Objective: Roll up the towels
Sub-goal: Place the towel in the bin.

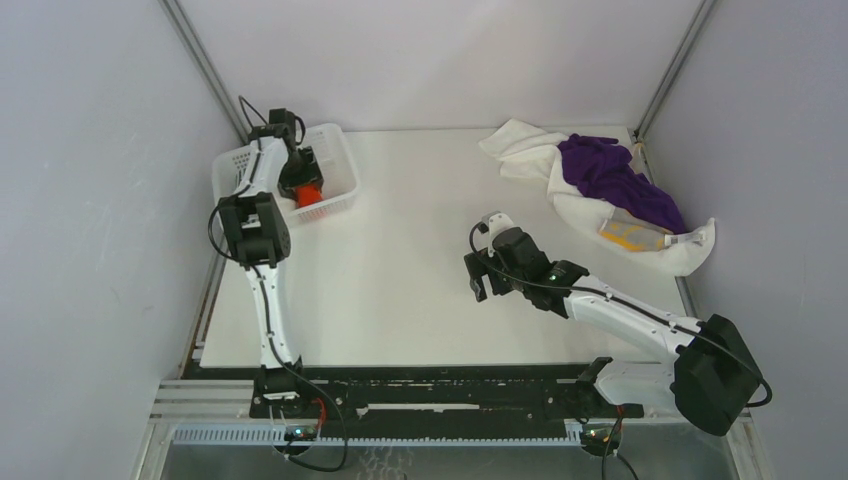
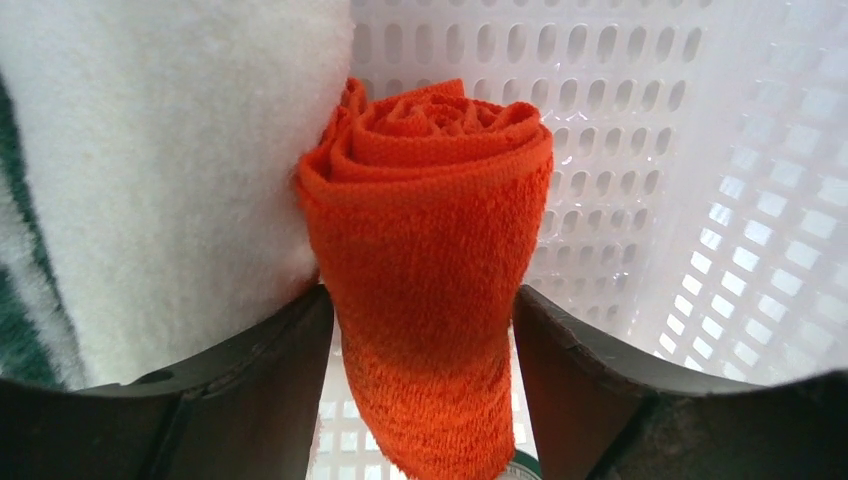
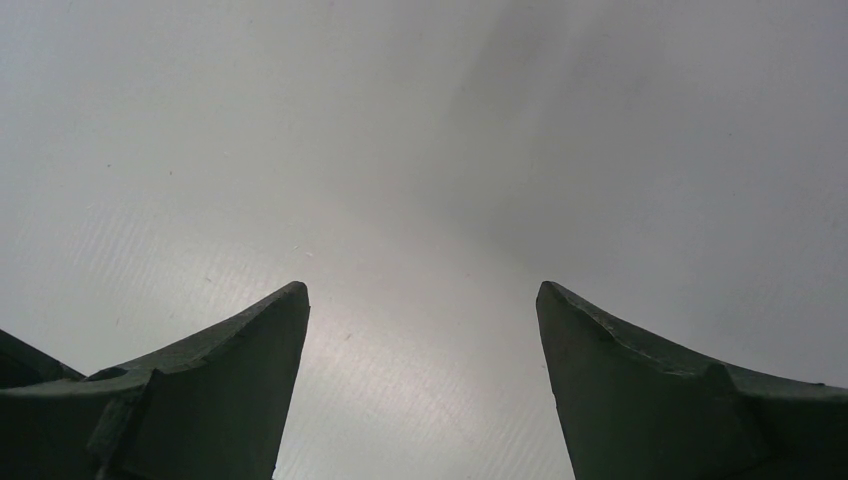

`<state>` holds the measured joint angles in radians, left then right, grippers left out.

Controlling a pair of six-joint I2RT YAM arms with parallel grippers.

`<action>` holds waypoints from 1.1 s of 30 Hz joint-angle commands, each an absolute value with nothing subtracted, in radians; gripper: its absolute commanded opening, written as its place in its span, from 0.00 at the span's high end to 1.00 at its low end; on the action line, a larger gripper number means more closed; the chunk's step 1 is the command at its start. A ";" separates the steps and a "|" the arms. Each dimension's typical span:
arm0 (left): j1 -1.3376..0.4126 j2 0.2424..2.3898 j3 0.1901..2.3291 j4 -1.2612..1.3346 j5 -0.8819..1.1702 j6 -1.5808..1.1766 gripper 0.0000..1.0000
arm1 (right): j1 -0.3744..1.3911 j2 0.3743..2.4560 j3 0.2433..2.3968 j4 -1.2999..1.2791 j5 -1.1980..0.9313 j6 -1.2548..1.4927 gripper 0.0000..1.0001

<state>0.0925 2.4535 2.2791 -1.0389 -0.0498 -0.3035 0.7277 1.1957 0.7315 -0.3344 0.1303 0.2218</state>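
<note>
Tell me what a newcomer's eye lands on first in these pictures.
First, the tightly rolled orange-red towel in the white mesh basket at the table's far left, with the left gripper straddling it. Next, the loose heap at far right, a purple towel atop a white towel. The right gripper hangs open over the table.

White table (image 1: 400, 250), pale grey walls (image 1: 90, 200).
</note>
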 commanded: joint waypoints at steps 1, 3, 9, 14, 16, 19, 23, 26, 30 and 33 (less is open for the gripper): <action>0.096 2.327 2.304 -1.054 -0.077 -0.323 0.28 | 0.721 1.167 0.732 -0.323 0.130 0.225 0.17; 0.096 2.303 2.293 -1.055 -0.076 -0.329 0.27 | 0.721 1.161 0.732 -0.324 0.131 0.225 0.17; 0.091 2.247 2.285 -1.092 -0.080 -0.346 0.26 | 0.721 1.132 0.732 -0.320 0.154 0.229 0.16; 0.050 2.129 2.261 -1.136 -0.078 -0.335 0.24 | 0.715 1.075 0.759 -0.332 0.214 0.226 0.14; 0.018 2.062 2.225 -1.154 -0.089 -0.329 0.23 | 0.706 1.059 0.782 -0.344 0.242 0.228 0.14; -0.049 1.916 2.107 -1.147 -0.133 -0.319 0.22 | 0.703 1.025 0.814 -0.357 0.327 0.234 0.14; -0.134 1.633 1.867 -1.067 -0.193 -0.320 0.20 | 0.700 0.960 0.823 -0.329 0.506 0.221 0.02; -0.153 1.419 1.661 -0.983 -0.194 -0.323 0.19 | 0.674 0.927 0.830 -0.316 0.550 0.187 0.00; -0.152 1.135 1.427 -0.878 -0.174 -0.310 0.12 | 0.575 0.947 0.902 -0.384 0.534 0.206 0.00; -0.153 0.958 1.292 -0.830 -0.173 -0.294 0.02 | 0.472 0.973 0.934 -0.419 0.485 0.230 0.03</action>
